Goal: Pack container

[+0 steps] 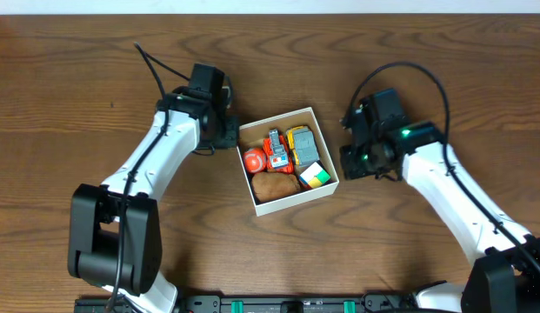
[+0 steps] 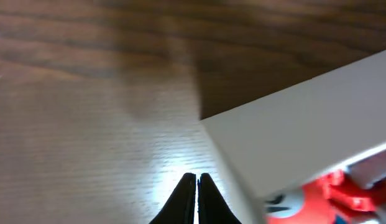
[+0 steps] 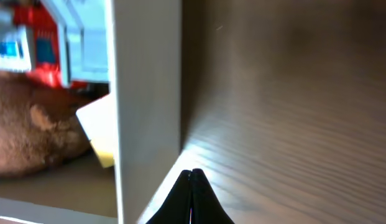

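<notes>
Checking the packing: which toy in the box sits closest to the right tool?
The small cube with yellow, green and white faces, in the container's corner beside the right tool; the red, brown and yellow-grey toys lie farther from it.

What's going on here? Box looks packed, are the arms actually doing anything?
The container sits mid-table with several toys inside: a red ball, a red toy vehicle, a brown lump and a multicoloured cube. The left claw is shut and empty, low over the wood just outside one white wall. The right claw is shut and empty outside the opposite wall. Whether either one touches the box is unclear.
</notes>
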Controlling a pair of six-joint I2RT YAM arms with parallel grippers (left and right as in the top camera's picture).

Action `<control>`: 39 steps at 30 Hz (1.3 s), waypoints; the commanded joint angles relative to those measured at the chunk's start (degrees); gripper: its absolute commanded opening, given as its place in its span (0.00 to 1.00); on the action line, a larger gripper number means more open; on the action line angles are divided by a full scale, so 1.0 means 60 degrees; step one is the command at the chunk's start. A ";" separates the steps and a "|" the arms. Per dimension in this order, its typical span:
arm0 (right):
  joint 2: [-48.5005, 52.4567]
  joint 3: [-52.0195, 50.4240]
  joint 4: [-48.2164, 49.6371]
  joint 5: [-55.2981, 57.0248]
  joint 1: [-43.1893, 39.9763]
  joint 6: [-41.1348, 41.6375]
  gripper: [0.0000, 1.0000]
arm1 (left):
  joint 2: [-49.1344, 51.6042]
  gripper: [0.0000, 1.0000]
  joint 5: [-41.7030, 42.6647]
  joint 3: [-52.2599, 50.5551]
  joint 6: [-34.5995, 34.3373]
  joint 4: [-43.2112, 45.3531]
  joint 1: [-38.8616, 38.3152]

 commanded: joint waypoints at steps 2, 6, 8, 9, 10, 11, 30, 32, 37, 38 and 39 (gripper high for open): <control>0.0011 -0.0470 0.0175 -0.0878 0.0357 -0.0051 0.02 | -0.0022 0.06 0.0251 -0.0047 -0.0149 0.0324 -0.0426; 0.0011 -0.0590 0.0204 -0.1100 0.0481 -0.0248 0.02 | -0.0022 0.06 0.0361 -0.0047 -0.0011 0.0572 -0.0863; 0.0011 -0.0590 0.0189 -0.1359 0.0492 -0.0492 0.02 | -0.0022 0.06 0.0353 -0.0047 0.0189 0.0667 -0.1024; 0.0011 -0.0590 0.0186 -0.1486 0.0492 -0.0572 0.02 | -0.0022 0.06 0.0353 -0.0047 0.0226 0.0681 -0.1060; 0.0011 -0.0590 0.0186 -0.1574 0.0492 -0.0605 0.02 | -0.0022 0.06 0.0353 -0.0047 0.0248 0.0703 -0.1078; 0.0011 -0.0590 0.0189 -0.1639 0.0492 -0.0623 0.02 | -0.0022 0.06 0.0353 -0.0047 0.0251 0.0721 -0.1086; 0.0011 -0.0477 0.1581 0.2073 0.0004 -0.0583 0.98 | -0.1392 0.09 -0.1195 0.0018 0.0718 0.0124 -0.0131; 0.0011 -0.0477 0.2200 0.2776 -0.0102 -0.0583 0.99 | -0.1829 0.34 -0.1432 0.0018 0.0721 -0.0025 0.0131; 0.0004 -0.0477 0.4583 0.4794 -0.0222 -0.0579 0.99 | -0.3002 0.98 -0.1712 0.0015 0.0758 -0.0208 0.0845; 0.0004 -0.0477 0.5249 0.5180 -0.0226 -0.0579 0.99 | -0.3235 0.98 -0.1712 0.0015 0.0758 -0.0204 0.1013; 0.0004 -0.0477 0.5683 0.5275 -0.0226 -0.0579 0.99 | -0.3355 0.98 -0.1708 0.0015 0.0754 -0.0200 0.1107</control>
